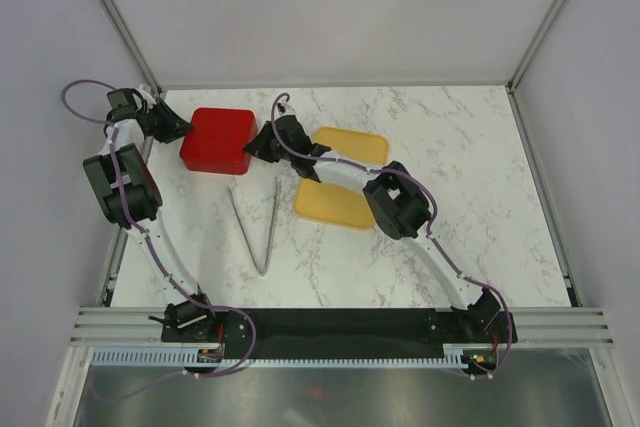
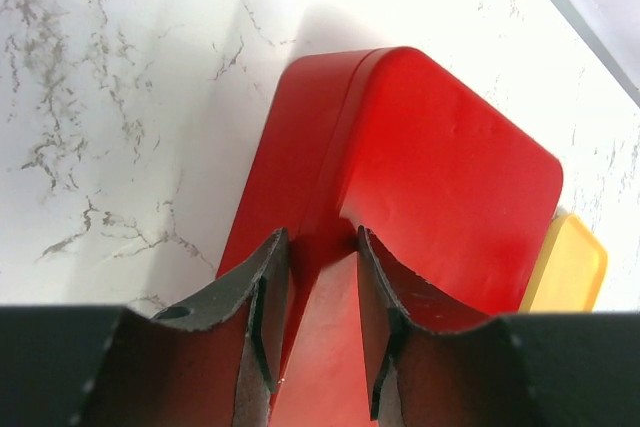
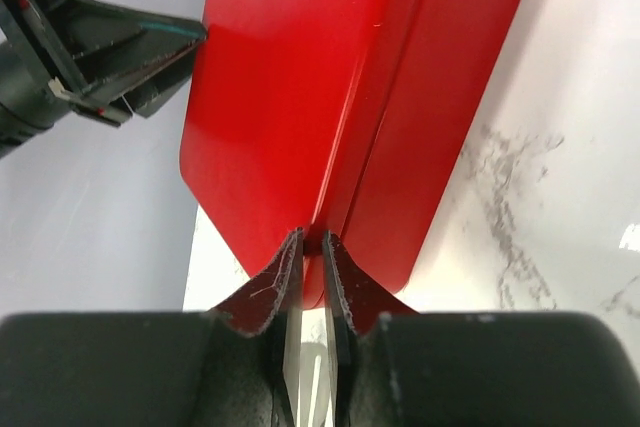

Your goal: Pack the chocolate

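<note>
Both claws are clenched on the red box [image 1: 218,139], one at each end. The left claw [image 2: 318,239] straddles a raised red edge at one corner, fingers pressing on either side. The right claw [image 3: 312,239] pinches the thin lip where the two red layers meet. No chocolate shows in any view. The box is closed, and I cannot tell whether the pieces sit inside it or somewhere out of sight. The yellow tray [image 1: 345,205] lies just beside the box, partly under my right arm [image 1: 400,202], and I see nothing on the part that shows. The tongs [image 1: 262,227] lie on the table [image 1: 470,167] nearer the bases, apart from both.

I judge the step in hand to be closing the box, pressing its lid on. To do it well I first want to know which layer each claw has. If both grip the same one, the whole box moves instead of closing. The right bite is shallow and on a thin lip, so I expect it to slip under a jerk. I would seat the lid slowly and level, watch the seam in the right wrist view, then let go and back away. I would also mind the tray beneath my forearm.
</note>
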You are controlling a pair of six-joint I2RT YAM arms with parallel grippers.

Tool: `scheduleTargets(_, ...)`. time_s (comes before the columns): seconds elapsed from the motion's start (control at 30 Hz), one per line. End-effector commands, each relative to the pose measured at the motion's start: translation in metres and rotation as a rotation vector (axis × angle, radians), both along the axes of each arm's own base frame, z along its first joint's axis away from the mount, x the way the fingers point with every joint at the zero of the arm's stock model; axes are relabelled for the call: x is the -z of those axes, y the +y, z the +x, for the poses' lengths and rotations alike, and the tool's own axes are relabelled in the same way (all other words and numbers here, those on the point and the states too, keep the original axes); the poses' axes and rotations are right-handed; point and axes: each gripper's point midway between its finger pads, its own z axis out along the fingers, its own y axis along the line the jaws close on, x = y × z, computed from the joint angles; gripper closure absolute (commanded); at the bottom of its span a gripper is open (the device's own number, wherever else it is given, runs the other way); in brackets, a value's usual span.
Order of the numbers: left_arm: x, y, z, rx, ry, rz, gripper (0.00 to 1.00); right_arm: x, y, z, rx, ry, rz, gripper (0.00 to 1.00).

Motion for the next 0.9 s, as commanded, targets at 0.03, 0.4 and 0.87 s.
scheduleTargets(0.03,0.023,-0.029,-0.015,0.101,0.07,-0.048,0.61,0.048,0.0,-0.05,-0.076,0.137,-0.134,0.81)
scheduleTargets(0.4,0.028,-0.054,-0.014,0.17,0.071,-0.044,0.62,-0.021,-0.053,-0.015,-0.027,0.051,-0.092,0.71)
scheduleTargets(0.87,0.029,-0.065,-0.016,0.176,0.084,-0.042,0.62,-0.109,-0.021,0.027,-0.166,-0.16,0.234,0.75)
